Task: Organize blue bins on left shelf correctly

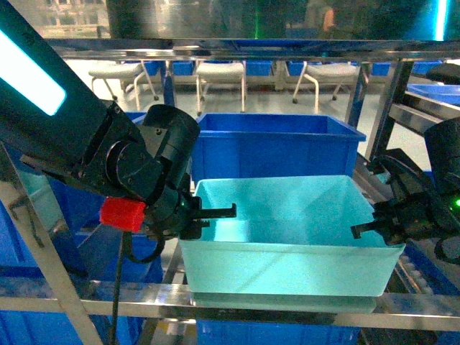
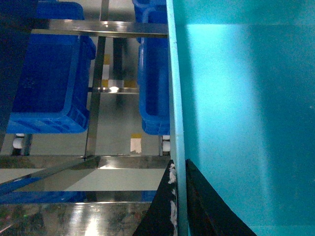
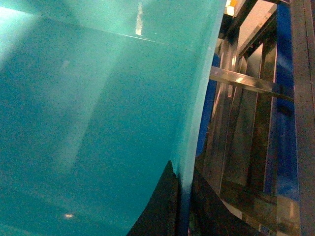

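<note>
A light turquoise blue bin (image 1: pixel 287 267) rests on the front steel rail of the left shelf (image 1: pixel 287 297), open side up and empty. My left gripper (image 1: pixel 228 212) is shut on its left wall. In the left wrist view the two black fingers (image 2: pixel 162 211) pinch the thin wall of the bin (image 2: pixel 246 98), one outside and one inside. My right gripper (image 1: pixel 357 230) is shut on the right wall. The right wrist view shows its jaws clamped over the bin's rim edge (image 3: pixel 98 123), gripper (image 3: pixel 182 167), with shelf posts (image 3: pixel 246 81) just beyond.
A royal-blue bin (image 1: pixel 280 144) stands directly behind the turquoise one on the same level. More royal-blue bins sit below (image 1: pixel 273 334) and on lower levels (image 2: pixel 49 73). A steel post (image 1: pixel 381 115) rises at the right. White chairs (image 1: pixel 219 72) stand far behind.
</note>
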